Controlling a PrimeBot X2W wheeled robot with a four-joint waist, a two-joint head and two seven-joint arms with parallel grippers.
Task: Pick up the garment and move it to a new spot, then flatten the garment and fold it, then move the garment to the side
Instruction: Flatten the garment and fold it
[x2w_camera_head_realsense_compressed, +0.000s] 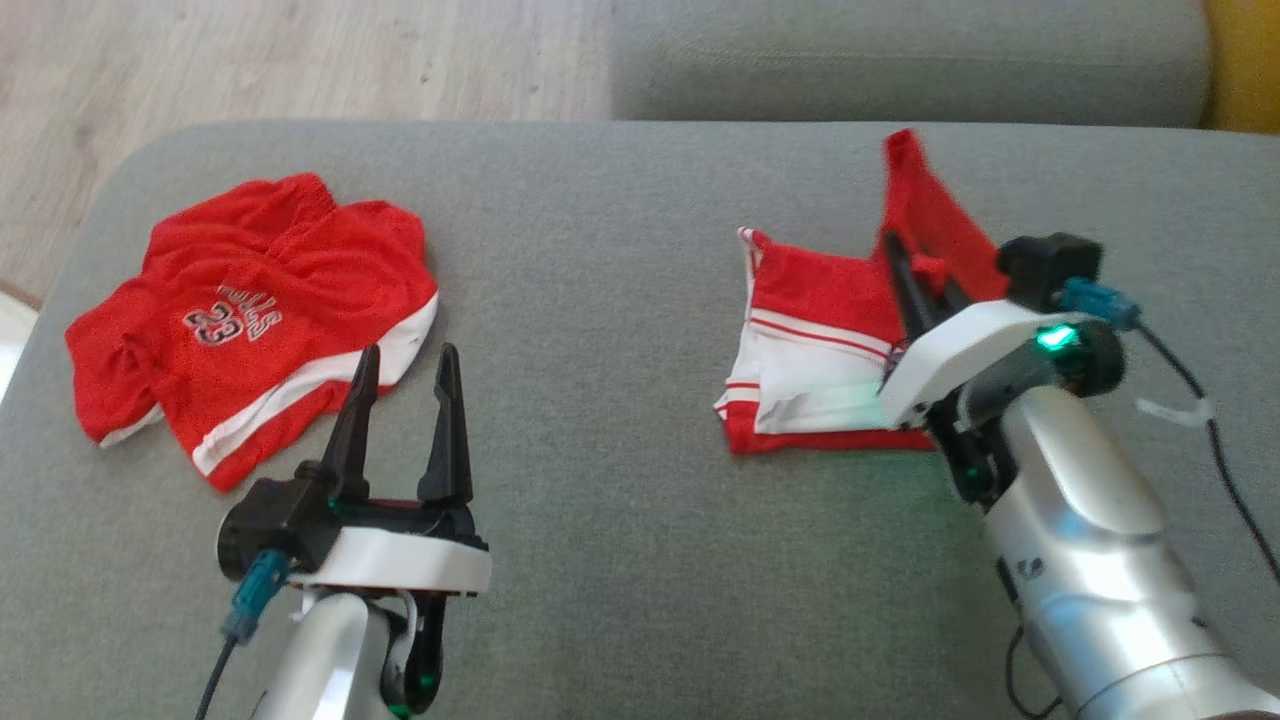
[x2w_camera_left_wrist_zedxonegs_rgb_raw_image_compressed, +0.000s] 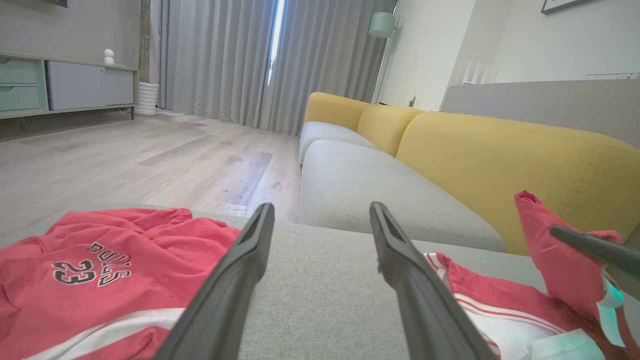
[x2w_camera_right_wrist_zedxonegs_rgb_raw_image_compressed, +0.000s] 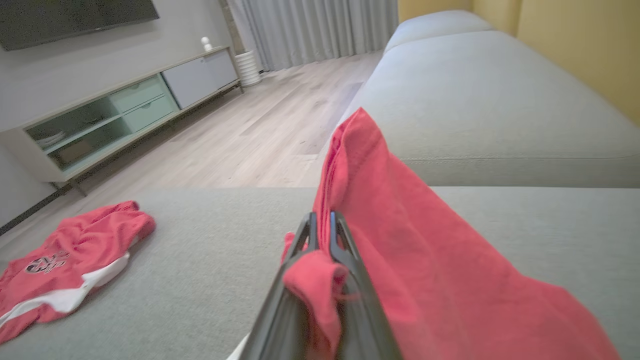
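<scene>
The garment (x2w_camera_head_realsense_compressed: 815, 335) is red with white panels and red stripes, lying partly folded on the right of the grey cushion (x2w_camera_head_realsense_compressed: 600, 300). My right gripper (x2w_camera_head_realsense_compressed: 893, 243) is shut on a red flap of it, holding that flap up above the folded part. In the right wrist view the flap (x2w_camera_right_wrist_zedxonegs_rgb_raw_image_compressed: 400, 240) drapes rightward from the shut fingers (x2w_camera_right_wrist_zedxonegs_rgb_raw_image_compressed: 320, 218), with a fold bunched over them. My left gripper (x2w_camera_head_realsense_compressed: 405, 365) stands open over bare cushion at the lower left, holding nothing. The left wrist view has its open fingers (x2w_camera_left_wrist_zedxonegs_rgb_raw_image_compressed: 321, 207) and the garment (x2w_camera_left_wrist_zedxonegs_rgb_raw_image_compressed: 500, 300) at lower right.
Another red garment (x2w_camera_head_realsense_compressed: 240, 320), marked 23 with white trim, lies crumpled at the cushion's left, just beyond my left fingertips. A grey sofa seat (x2w_camera_head_realsense_compressed: 900, 60) with a yellow back (x2w_camera_left_wrist_zedxonegs_rgb_raw_image_compressed: 500, 160) lies beyond. Wooden floor (x2w_camera_head_realsense_compressed: 250, 60) is at far left. A black cable (x2w_camera_head_realsense_compressed: 1220, 440) trails off my right wrist.
</scene>
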